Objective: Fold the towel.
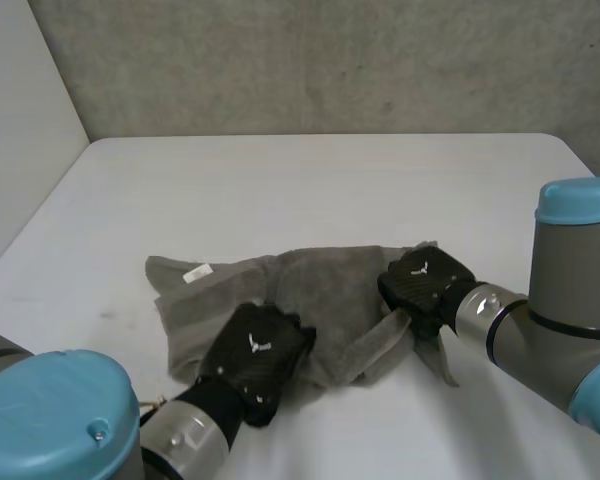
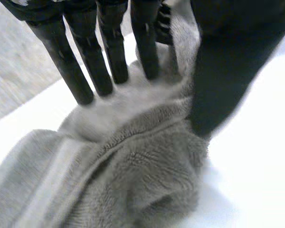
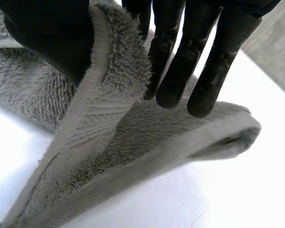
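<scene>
Soft, limp towel (image 1: 330, 290) crumpled centre-frame: right hand (image 1: 427, 285) pinches hemmed edge between thumb and fingers (image 3: 171, 71), left hand (image 1: 258, 352) seemingly pinches a bunch; grip corners.

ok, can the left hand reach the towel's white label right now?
Probably yes: the label lies uncovered just beyond the left hand, with nothing between them. That hand is pinching the towel, though, so it must let go first.

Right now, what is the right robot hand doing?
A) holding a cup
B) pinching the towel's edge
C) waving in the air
B: in the right wrist view, the right robot hand pinches an edge of the grey towel between its thumb and fingers.
</scene>
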{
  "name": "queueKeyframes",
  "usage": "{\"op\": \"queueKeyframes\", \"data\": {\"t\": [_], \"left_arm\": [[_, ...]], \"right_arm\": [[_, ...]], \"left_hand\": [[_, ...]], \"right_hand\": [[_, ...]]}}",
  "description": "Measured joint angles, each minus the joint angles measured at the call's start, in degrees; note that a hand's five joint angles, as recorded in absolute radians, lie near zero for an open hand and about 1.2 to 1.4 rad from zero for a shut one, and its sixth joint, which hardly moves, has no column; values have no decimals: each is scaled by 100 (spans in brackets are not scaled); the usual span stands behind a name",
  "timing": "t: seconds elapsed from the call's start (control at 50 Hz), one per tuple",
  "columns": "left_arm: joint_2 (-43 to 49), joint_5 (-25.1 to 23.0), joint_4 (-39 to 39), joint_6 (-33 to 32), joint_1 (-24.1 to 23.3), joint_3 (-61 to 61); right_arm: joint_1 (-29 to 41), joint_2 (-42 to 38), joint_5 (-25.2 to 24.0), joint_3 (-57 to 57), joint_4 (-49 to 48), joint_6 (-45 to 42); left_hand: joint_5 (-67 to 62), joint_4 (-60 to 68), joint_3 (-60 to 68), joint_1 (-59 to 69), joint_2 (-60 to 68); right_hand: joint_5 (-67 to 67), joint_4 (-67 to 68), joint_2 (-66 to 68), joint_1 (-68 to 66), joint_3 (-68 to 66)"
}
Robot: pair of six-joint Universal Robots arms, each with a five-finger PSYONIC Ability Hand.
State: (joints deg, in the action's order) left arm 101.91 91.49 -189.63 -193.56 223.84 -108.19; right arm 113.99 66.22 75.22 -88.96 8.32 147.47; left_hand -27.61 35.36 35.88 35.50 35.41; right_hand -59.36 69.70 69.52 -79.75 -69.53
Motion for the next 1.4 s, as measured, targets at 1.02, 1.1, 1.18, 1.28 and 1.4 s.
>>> {"op": "queueKeyframes", "data": {"t": [1.02, 1.1, 1.18, 1.28, 1.4], "left_arm": [[358, -1081, 155, -187, 2032, -348], [485, -1090, -2, -191, 2039, -331], [605, -1078, -212, -209, 2067, -277], [692, -1047, -579, -255, 2124, -41], [634, -1033, -1102, -641, 2212, 909]], "right_arm": [[-815, 401, -185, -1450, -990, 72], [-810, 405, -184, -1443, -1006, 71], [-809, 408, -183, -1414, -1040, 71], [-804, 411, -180, -1238, -1137, 67], [-765, 431, -145, -658, -1557, 112]], "left_hand": [[149, 112, 60, 136, 146], [-621, 873, 818, 897, 864], [-2461, 2723, 2664, 2699, 2720], [-2925, 3260, 3203, 3096, 3270], [-3028, 3370, 3308, 3175, 3374]], "right_hand": [[-4, 3, 3, -4, 0], [-5, 3, 3, -4, 0], [-5, 3, 3, -4, 0], [-6, 4, 3, -4, 0], [-6, 4, 4, -5, 0]]}}
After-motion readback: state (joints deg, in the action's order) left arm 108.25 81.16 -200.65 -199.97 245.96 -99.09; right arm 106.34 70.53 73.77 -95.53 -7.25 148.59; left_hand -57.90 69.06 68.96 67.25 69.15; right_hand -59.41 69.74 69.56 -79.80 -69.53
